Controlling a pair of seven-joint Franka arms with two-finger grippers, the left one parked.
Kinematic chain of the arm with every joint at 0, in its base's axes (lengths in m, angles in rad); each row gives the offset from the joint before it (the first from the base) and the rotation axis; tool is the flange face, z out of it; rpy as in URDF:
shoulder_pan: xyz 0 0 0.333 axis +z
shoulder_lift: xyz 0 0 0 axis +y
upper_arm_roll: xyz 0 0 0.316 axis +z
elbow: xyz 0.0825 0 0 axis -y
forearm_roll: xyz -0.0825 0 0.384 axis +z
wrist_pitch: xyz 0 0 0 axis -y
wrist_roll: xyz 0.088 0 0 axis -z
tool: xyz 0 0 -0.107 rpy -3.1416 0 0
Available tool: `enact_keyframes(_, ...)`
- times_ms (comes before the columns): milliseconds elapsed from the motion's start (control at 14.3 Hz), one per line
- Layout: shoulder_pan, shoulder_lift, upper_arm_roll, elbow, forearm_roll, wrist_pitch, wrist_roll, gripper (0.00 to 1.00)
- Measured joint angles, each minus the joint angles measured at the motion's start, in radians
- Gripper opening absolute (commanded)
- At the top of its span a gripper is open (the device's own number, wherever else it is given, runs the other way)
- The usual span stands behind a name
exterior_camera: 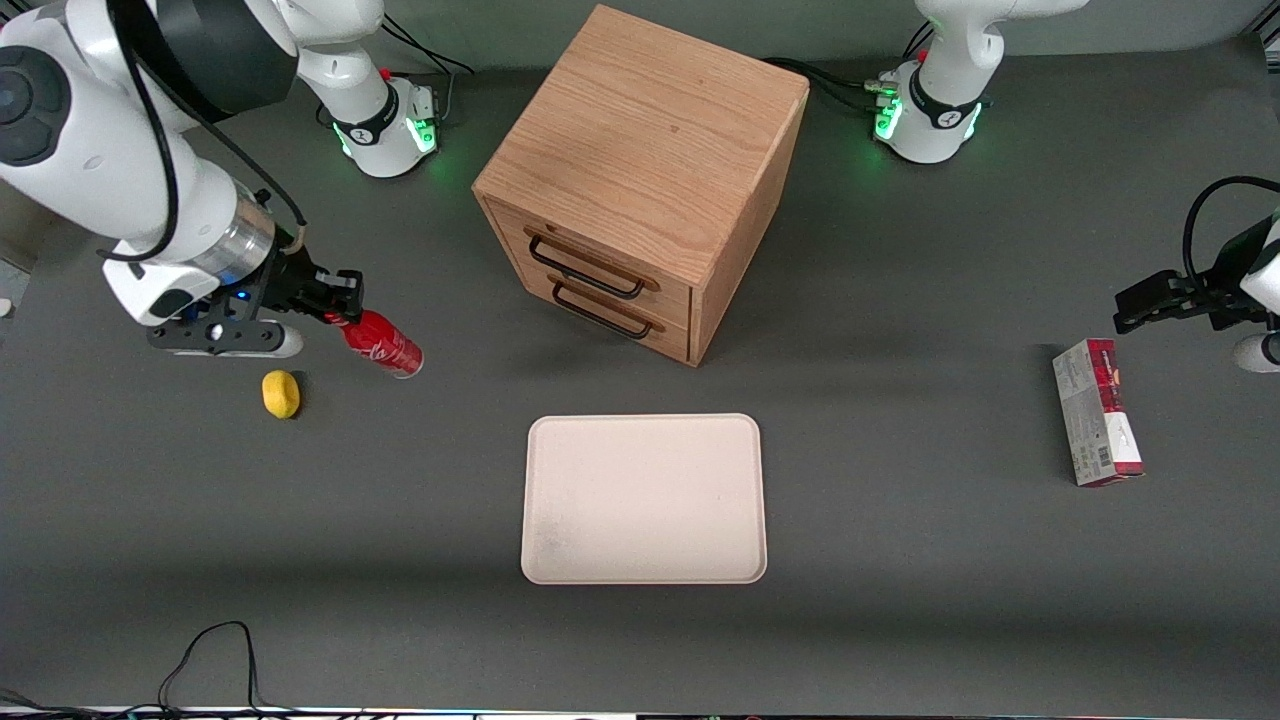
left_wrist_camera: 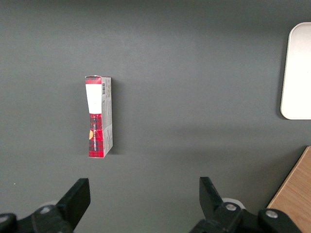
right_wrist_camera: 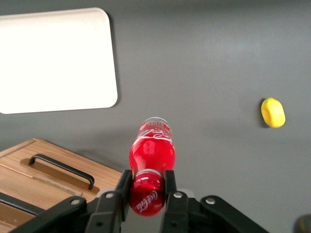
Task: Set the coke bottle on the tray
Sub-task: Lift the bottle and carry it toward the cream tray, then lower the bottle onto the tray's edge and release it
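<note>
The coke bottle (exterior_camera: 383, 343) is a small slim red bottle with a white script logo. My right gripper (exterior_camera: 337, 300) is shut on its cap and neck and holds it tilted above the table, toward the working arm's end. In the right wrist view the gripper (right_wrist_camera: 146, 187) clamps the red cap between both fingers, and the bottle (right_wrist_camera: 151, 145) points away from the camera. The tray (exterior_camera: 644, 498) is a large pale beige rectangle lying flat, nearer the front camera than the cabinet; it also shows in the right wrist view (right_wrist_camera: 53, 60).
A wooden drawer cabinet (exterior_camera: 640, 180) with two black handles stands mid-table. A small yellow object (exterior_camera: 281, 394) lies on the table off to the side of the held bottle, also in the wrist view (right_wrist_camera: 272, 112). A red-and-grey carton (exterior_camera: 1097, 410) lies toward the parked arm's end.
</note>
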Motion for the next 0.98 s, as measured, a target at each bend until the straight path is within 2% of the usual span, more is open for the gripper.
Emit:
enact_keyframes(279, 0.028, 0.122, 0.004, 0.158, -0.041, 0.002, 0.032, 0.0)
enact_keyframes(698, 0.152, 0.459, 0.006, 0.459, -0.084, 0.125, 0.187, 0.0)
enact_keyframes(767, 0.169, 0.506, 0.006, 0.482, -0.102, 0.164, 0.208, 0.0)
enact_keyframes(977, 0.227, 0.619, 0.007, 0.512, -0.217, 0.271, 0.294, 0.0)
